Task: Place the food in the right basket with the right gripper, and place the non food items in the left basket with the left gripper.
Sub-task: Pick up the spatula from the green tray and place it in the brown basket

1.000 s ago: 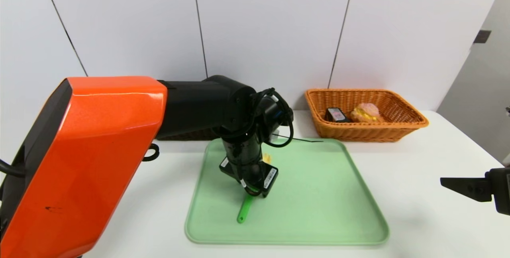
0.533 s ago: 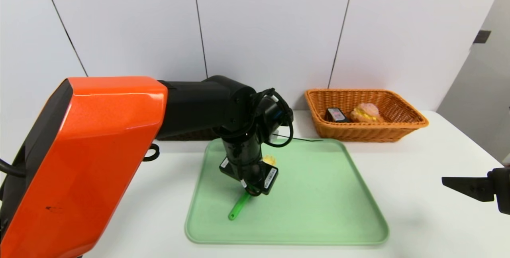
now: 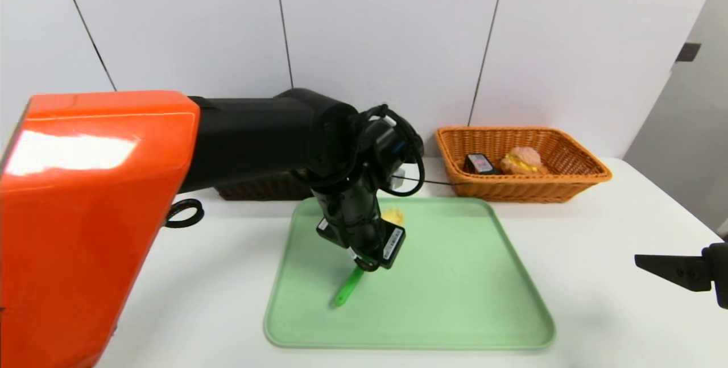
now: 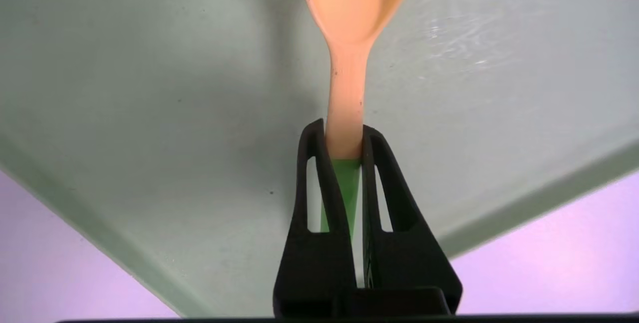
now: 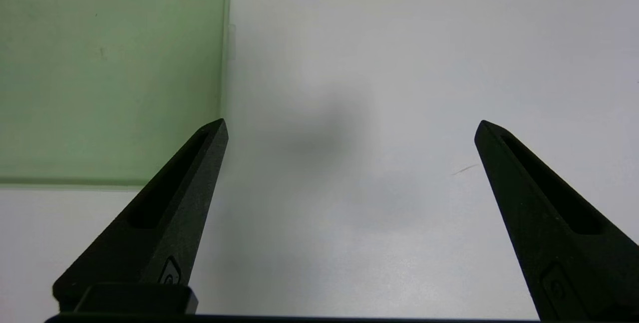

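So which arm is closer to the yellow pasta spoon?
The left: its tool is shut on the pasta spoon over the green tray. The right tool is open, off to the tray's right.

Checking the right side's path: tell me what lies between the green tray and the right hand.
Only bare white table, seen in the head view.

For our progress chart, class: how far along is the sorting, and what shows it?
Done: the bun and small black box sit in the orange basket.
In hand: the left end effector grips the pasta spoon over the tray.
Left: the spoon's trip to the dark basket, whose contents are hidden.
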Robot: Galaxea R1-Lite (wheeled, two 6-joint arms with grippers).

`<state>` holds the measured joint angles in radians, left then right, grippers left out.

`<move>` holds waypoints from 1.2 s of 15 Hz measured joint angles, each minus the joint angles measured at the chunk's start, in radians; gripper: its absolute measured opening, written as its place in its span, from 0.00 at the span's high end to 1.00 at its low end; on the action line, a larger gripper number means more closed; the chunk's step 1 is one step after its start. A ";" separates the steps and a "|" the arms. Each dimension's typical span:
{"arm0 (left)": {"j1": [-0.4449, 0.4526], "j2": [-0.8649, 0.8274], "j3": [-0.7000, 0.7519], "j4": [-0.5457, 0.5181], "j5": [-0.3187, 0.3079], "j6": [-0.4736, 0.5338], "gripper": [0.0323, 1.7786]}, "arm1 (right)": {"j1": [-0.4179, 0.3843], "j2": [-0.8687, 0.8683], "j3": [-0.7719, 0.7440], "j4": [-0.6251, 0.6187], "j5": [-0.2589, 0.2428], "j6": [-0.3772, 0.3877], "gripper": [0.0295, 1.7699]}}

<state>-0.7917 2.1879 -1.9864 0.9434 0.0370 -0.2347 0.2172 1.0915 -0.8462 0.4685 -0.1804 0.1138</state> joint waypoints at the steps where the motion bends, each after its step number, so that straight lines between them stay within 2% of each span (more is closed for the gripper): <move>1: -0.001 -0.024 0.000 -0.019 -0.007 -0.008 0.95 | 0.000 -0.001 0.002 0.000 0.000 0.000 0.03; 4: -0.003 -0.117 0.001 -0.119 -0.019 -0.092 0.95 | -0.005 -0.003 0.008 0.000 0.000 0.001 0.03; 6: 0.013 -0.184 0.001 -0.212 -0.017 -0.192 0.95 | -0.006 0.000 0.011 -0.001 -0.002 0.002 0.03; 8: 0.064 -0.246 0.001 -0.275 -0.008 -0.312 0.95 | -0.010 0.002 0.014 -0.002 -0.004 0.002 0.03; 10: 0.153 -0.290 0.002 -0.291 0.028 -0.398 0.95 | -0.011 0.003 0.015 -0.001 -0.004 0.001 0.03; 13: 0.309 -0.309 0.011 -0.296 0.086 -0.443 0.95 | -0.013 0.002 0.016 -0.001 -0.007 0.001 0.03; 16: 0.462 -0.277 0.014 -0.349 0.096 -0.488 0.95 | -0.013 0.002 0.016 0.000 -0.009 -0.001 0.03; 18: 0.533 -0.232 0.015 -0.411 0.096 -0.540 0.95 | -0.013 0.001 0.016 0.000 -0.009 -0.003 0.03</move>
<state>-0.2583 1.9555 -1.9715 0.5323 0.1326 -0.7745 0.2043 1.0923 -0.8302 0.4685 -0.1896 0.1104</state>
